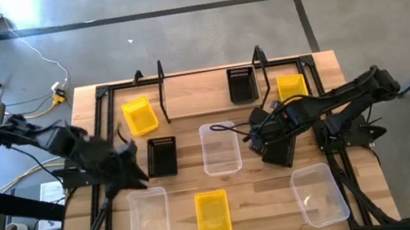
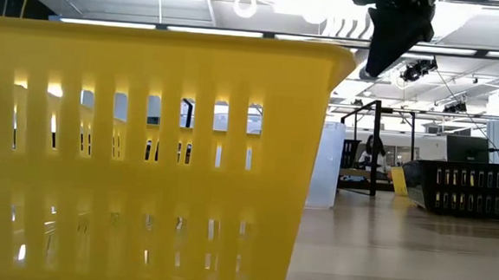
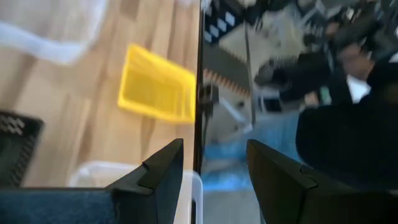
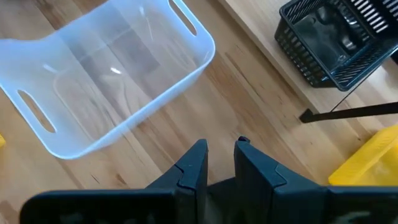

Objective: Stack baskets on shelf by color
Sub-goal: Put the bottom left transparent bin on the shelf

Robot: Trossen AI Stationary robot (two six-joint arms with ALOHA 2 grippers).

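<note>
1. Closest to the low camera is a yellow basket (image 2: 145, 151). It stands on the near edge of the table (image 1: 336, 111), in the middle, and fills most of that view.
2. The shelf (image 1: 191, 80) runs along the far side of the table. Three baskets seem to be on or beside it: a second yellow basket (image 1: 139, 115) on the table to the left and lying a little crooked, a black basket (image 1: 241, 84) on the shelf right of the middle, and a third yellow basket (image 1: 291, 86) on the table to the right.
3. No basket sits on another one, so I judge that the stacking has not really started. The two yellow ones beside the shelf are well apart.
4. On the table there are also a second black basket (image 1: 162, 156) and a clear basket (image 1: 220, 147) near the middle, plus two more clear baskets, one near left (image 1: 149, 219) and one near right (image 1: 321, 193).
5. There is a dark shape under the right arm. I cannot tell if it is the third black basket.
6. The left gripper (image 3: 214, 146) hangs above the near-left clear basket, with its fingers partly open and empty.
7. The right gripper (image 4: 221, 146) is just right of the middle clear basket. Its fingers have only a narrow gap, and I see nothing between them.
8. What is left is almost everything: gather each colour into one pile on the shelf.
</note>
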